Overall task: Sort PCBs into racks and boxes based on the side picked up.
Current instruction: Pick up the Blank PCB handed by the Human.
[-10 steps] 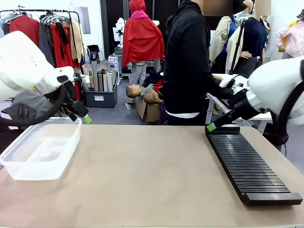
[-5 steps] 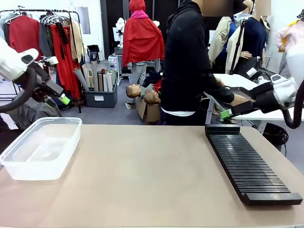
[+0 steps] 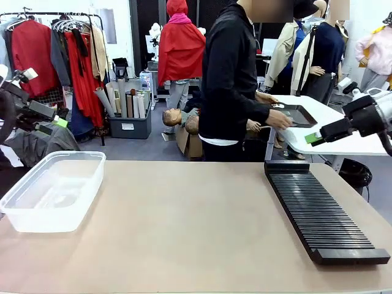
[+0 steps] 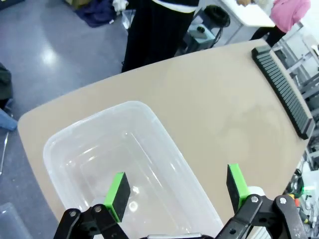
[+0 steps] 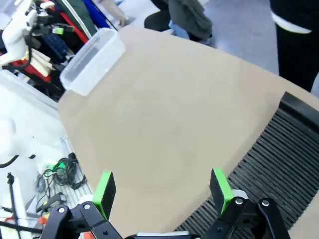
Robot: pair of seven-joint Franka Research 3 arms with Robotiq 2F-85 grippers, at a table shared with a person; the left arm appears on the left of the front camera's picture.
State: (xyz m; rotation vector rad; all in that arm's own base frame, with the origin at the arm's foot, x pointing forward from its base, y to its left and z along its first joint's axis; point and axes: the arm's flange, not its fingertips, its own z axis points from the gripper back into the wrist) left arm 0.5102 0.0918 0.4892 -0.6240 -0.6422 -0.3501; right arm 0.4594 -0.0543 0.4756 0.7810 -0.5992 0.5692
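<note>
Our 2 claws, left gripper and right gripper, stand spread; we judge PCBs light, stiff (fragile too), best pinched by bare edges.

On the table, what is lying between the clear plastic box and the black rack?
Nothing: between the box and the rack only bare tan tabletop shows, in the front view.

A clothes rail hung with red garments; grey floor; dark bin of rolls; white table.
</note>
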